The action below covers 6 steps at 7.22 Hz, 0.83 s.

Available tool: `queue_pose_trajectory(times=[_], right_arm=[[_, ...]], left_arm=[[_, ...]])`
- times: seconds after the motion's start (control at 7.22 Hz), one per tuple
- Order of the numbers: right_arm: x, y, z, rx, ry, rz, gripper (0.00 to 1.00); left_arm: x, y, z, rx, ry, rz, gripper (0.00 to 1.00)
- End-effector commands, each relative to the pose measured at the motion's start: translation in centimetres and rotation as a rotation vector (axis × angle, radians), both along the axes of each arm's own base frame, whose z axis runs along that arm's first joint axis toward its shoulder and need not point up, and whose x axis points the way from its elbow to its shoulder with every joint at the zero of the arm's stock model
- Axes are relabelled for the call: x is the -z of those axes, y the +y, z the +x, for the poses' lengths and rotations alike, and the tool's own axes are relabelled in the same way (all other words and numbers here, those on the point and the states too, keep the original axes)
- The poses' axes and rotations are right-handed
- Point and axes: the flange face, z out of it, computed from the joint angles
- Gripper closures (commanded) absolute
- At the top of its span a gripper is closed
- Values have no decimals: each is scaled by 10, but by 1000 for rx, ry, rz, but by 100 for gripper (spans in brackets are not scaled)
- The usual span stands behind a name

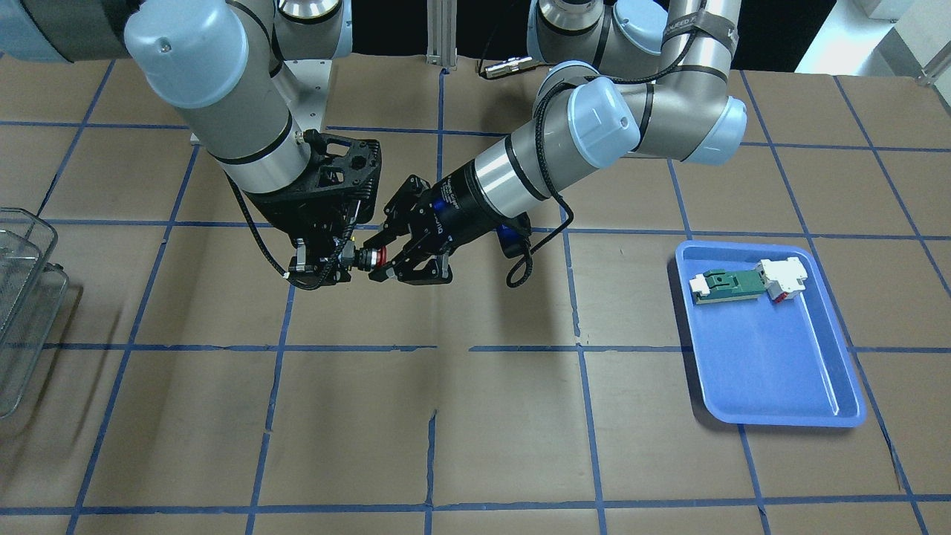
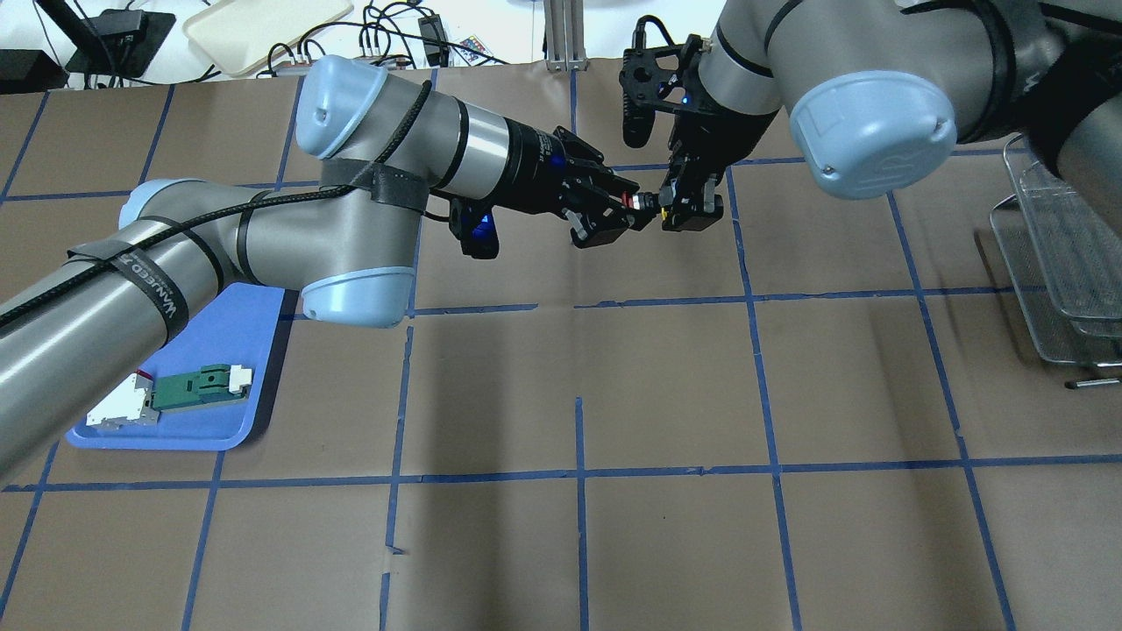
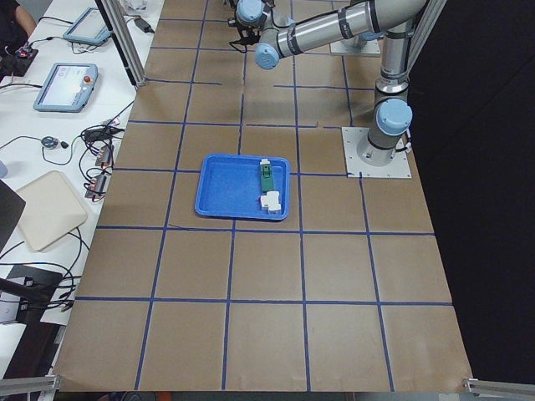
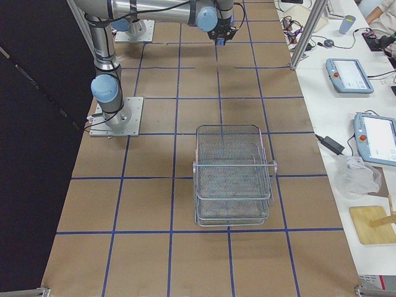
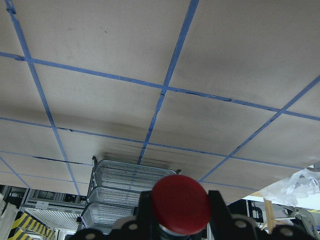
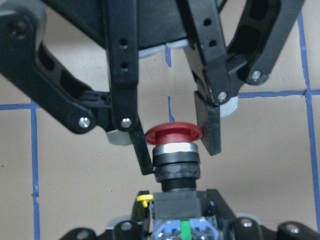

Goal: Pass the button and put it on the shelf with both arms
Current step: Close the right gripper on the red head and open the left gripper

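The button [image 1: 375, 257] hangs in mid-air between my two grippers, above the table's far middle. In the right wrist view its red cap [image 6: 173, 135] points away and its black collar and bluish block sit low. My right gripper [image 1: 348, 261] is shut on the button's back block. My left gripper [image 1: 385, 260] has a finger on each side of the cap, both touching it. The button also shows in the overhead view [image 2: 638, 201] and the left wrist view [image 5: 180, 204]. The shelf [image 2: 1052, 263] stands at the table's right end, far from both grippers.
A blue tray [image 1: 787, 371] on my left side holds a green-and-white flat part [image 1: 732, 284] and a white blocky part [image 1: 784, 276]. The wire shelf also shows in the exterior right view [image 4: 232, 179]. Brown paper with blue tape lines covers the table.
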Motion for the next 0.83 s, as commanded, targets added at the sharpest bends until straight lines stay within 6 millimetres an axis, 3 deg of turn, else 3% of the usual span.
queue_pose_trajectory(times=[0.0,0.28,0.55,0.69], right_arm=[[-1,0,0,0,1,-1,100],[-5,0,0,0,-3,-8,100],[-5,-1,-1,1,-1,-9,100],[-6,-4,-11,15,1,-15,100]], left_arm=[[-5,2,0,-7,0,-3,17],[-9,2,2,-10,1,-11,0],[-14,-2,6,-15,7,-25,0],[-19,-9,14,-23,4,-45,0]])
